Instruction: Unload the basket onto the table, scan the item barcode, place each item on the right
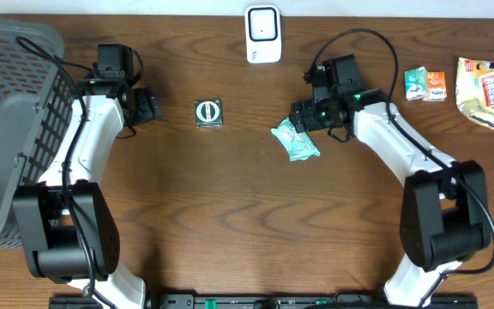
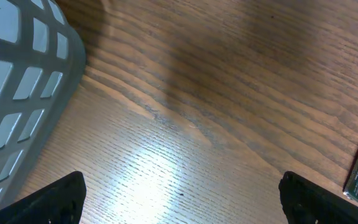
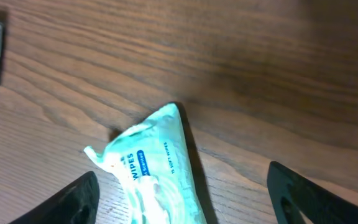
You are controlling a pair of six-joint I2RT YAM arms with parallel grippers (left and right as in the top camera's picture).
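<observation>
Right claw (image 1: pixel 300 118), jaws spread and empty, poised over the wipes pack (image 3: pixel 157 165), which lies flat on the worktop (image 1: pixel 230 223) between its fingers, probably for a grasp and a carry to the scanner (image 1: pixel 263 34) beyond it. Left claw (image 2: pixel 182 196), wide open, hangs clear, with a green box (image 1: pixel 208 112) just beside it

On the wooden table (image 1: pixel 247 223) are laid a basket (image 1: pixel 7 129) left, a green box (image 1: pixel 208 112) and wipes packet (image 1: pixel 296 140) centrally, a scanner (image 1: pixel 263 34) far, and cartons (image 1: pixel 424 84) and a snack bag (image 1: pixel 482 93) far right.
</observation>
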